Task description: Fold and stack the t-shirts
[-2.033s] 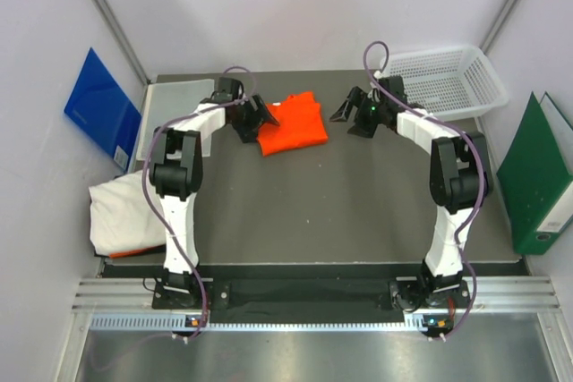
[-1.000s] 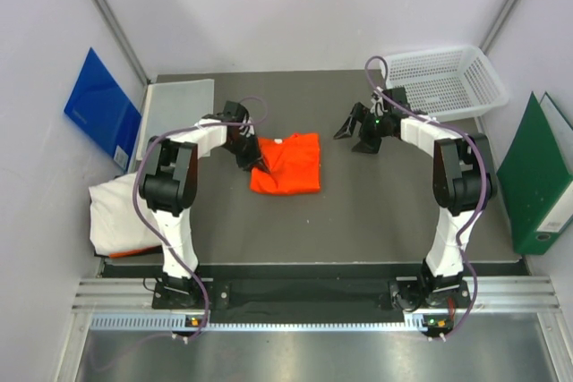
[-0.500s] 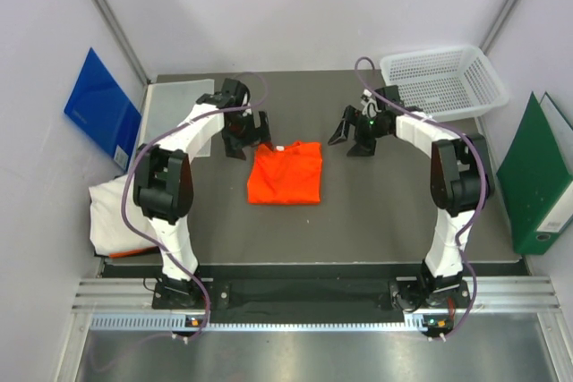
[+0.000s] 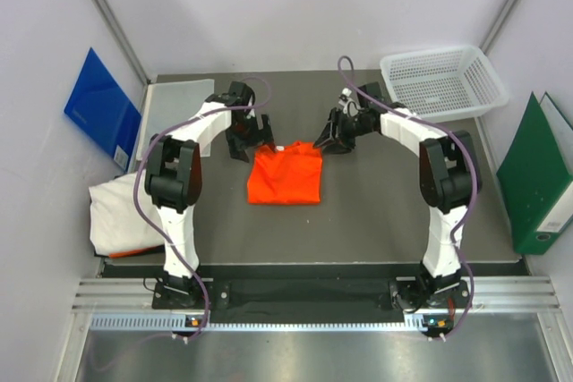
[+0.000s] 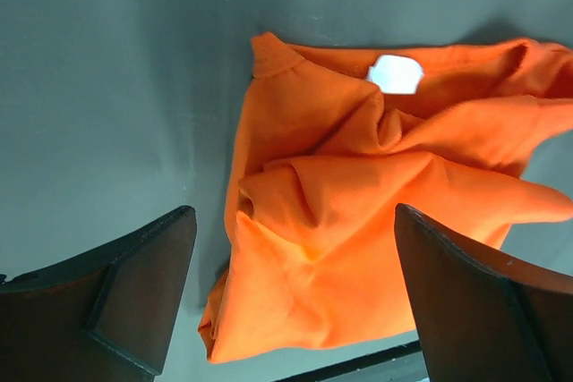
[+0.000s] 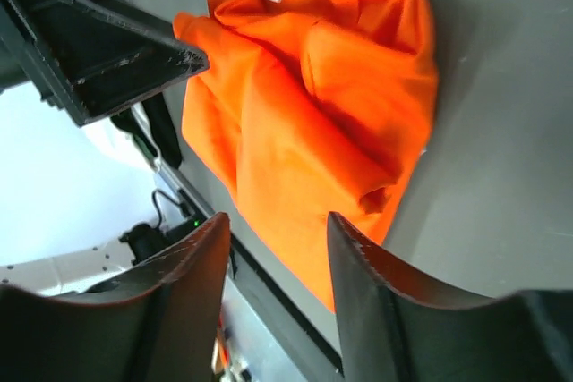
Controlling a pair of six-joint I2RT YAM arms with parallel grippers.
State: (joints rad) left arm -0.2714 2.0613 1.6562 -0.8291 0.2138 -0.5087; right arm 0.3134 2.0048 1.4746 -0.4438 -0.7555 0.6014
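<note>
The orange t-shirt [image 4: 286, 176] lies folded into a rough square on the dark table; its white label shows at the collar [image 5: 395, 73]. My left gripper [image 4: 252, 142] hovers open just off the shirt's far left corner, nothing between its fingers [image 5: 134, 284]. In its wrist view the shirt [image 5: 358, 212] lies creased below the gripper [image 5: 295, 297]. My right gripper [image 4: 326, 143] stands at the far right corner, jaws partly apart and empty, above the cloth [image 6: 304, 105]. The white t-shirt [image 4: 121, 214] lies folded at the table's left edge.
A white mesh basket [image 4: 443, 80] stands at the back right. A clear plastic sheet [image 4: 175, 100] lies at the back left. A blue folder [image 4: 100, 106] leans on the left wall and a green folder [image 4: 537, 176] on the right.
The left gripper dragged the orange shirt nearer, let go, opened wide and backed off. The right gripper moved left to the shirt's far right corner and its jaws narrowed.
</note>
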